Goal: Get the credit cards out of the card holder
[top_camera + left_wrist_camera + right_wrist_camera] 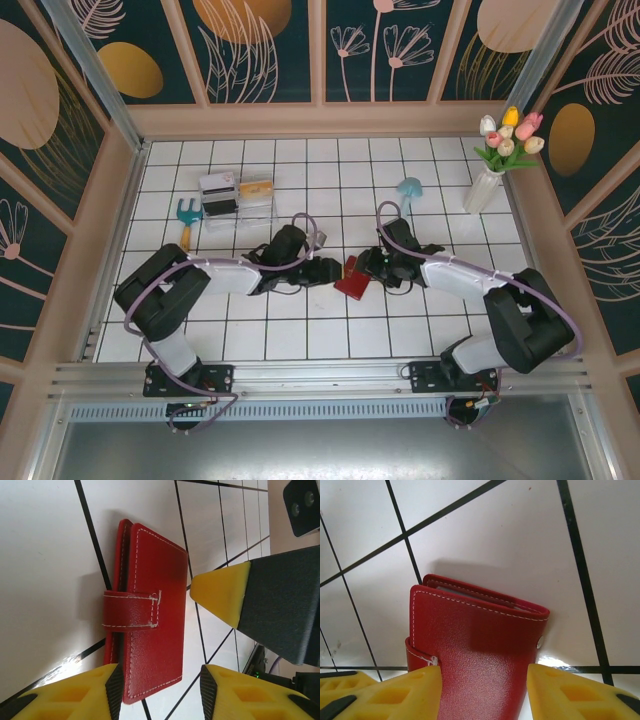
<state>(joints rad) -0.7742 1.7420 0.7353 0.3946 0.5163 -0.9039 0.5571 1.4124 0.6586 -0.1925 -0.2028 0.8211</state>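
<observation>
The card holder (352, 282) is a small red folding wallet lying on the white tiles between my two grippers. It is closed, with its snap tab (131, 611) fastened across the cover, so the credit cards are hidden. In the left wrist view the card holder (155, 565) has its near end between the jaws of my left gripper (160, 687). One pad is at its edge and the other stands well clear, so that gripper is open. My right gripper (482, 682) is part open over the end of the card holder (475, 635). One right fingertip (220, 595) shows beside the holder's long edge.
A clear plastic box (238, 196) and a blue and yellow toy fork (187, 214) lie at the back left. A pale blue mushroom shape (409, 188) and a white vase of tulips (488, 180) stand at the back right. Wooden walls (330, 120) enclose the floor.
</observation>
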